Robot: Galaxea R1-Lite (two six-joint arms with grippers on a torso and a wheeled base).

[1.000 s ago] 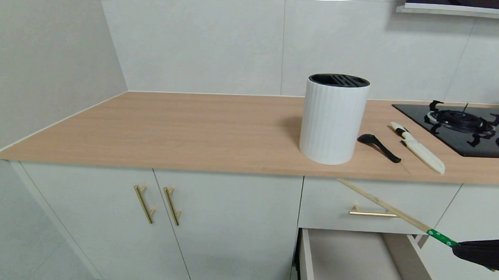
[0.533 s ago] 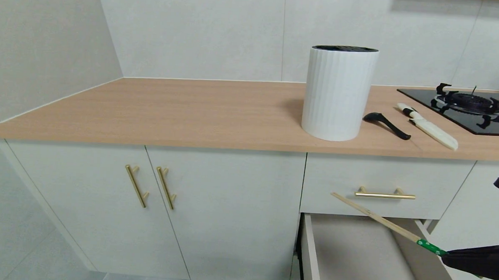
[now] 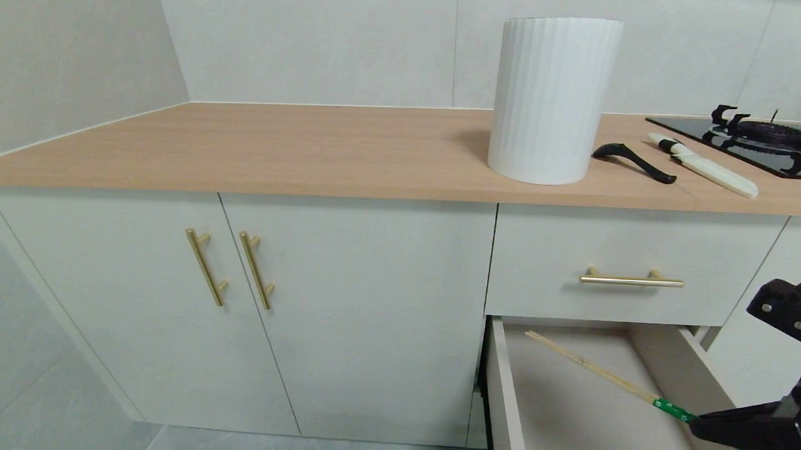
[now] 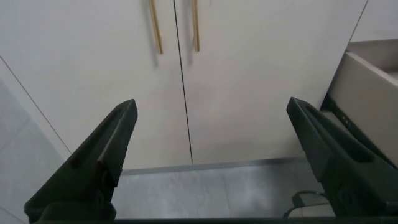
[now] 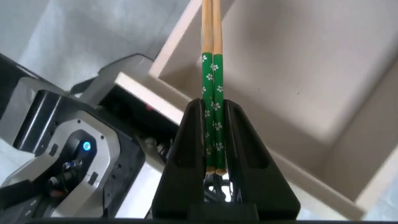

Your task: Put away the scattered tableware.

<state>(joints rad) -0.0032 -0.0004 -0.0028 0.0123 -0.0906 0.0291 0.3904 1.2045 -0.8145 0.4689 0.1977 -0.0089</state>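
- Down in the open lower drawer [image 3: 501, 405], under the counter, a pair of wooden chopsticks [image 3: 597, 372] with green flowered ends slants in from the right. The thin tips point toward the drawer's back left corner.
- The right gripper [image 3: 703, 424] is clamped tight on the green ends of those chopsticks, out by the drawer's front right side. The right wrist view shows it best: both fingers [image 5: 186, 143] are pinched around the pair [image 5: 211, 37], which sit side by side over the pale drawer floor [image 5: 311, 81].
- Can't tell if the tips are actually touching the drawer floor or just hanging above it.
- The left gripper [image 4: 211, 106] has its jaws spread wide with nothing between them. It's low in front of the double cabinet doors [image 4: 180, 74], just beside the pulled-out drawer's side [image 4: 367, 87].
- Up on the wooden countertop [image 3: 275, 145] there's a tall white ribbed holder [image 3: 551, 100] standing upright. From this angle its inside is hidden, so no idea what's in it.
- Just beside the holder on its right lies a black spoon [image 3: 633, 161], and next to that a white knife [image 3: 703, 172]. Both are flat on the counter, apart from each other.
- The black gas stove [image 3: 762, 136] is past the knife.
- The upper drawer with the gold handle [image 3: 631, 280] is shut, right above the open one.
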